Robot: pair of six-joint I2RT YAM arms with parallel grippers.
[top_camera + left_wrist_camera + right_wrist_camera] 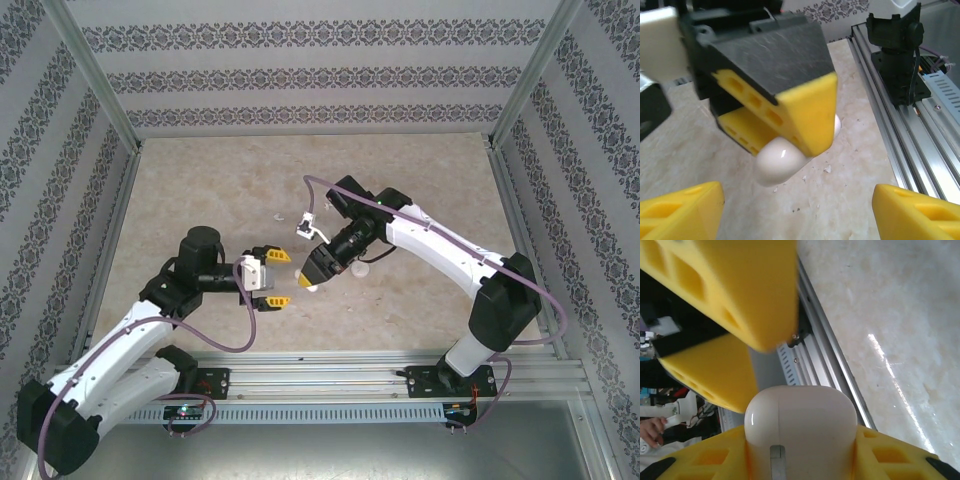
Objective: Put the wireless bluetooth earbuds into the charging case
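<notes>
The charging case [800,422], a glossy white rounded box with its lid down, sits clamped between the yellow fingers of my right gripper [312,275]. Its rounded end [780,161] pokes out below those fingers, well above the table. My left gripper [279,278] stands open right beside it, its yellow fingertips [682,210] spread wide on either side with nothing between them. A tiny white piece, which looks like one of the earbuds [278,217], lies on the table beyond the left gripper.
A flat round white disc [358,268] lies on the marble tabletop [200,190] just right of the right gripper. An aluminium rail [380,375] runs along the near edge. Patterned walls enclose the other three sides.
</notes>
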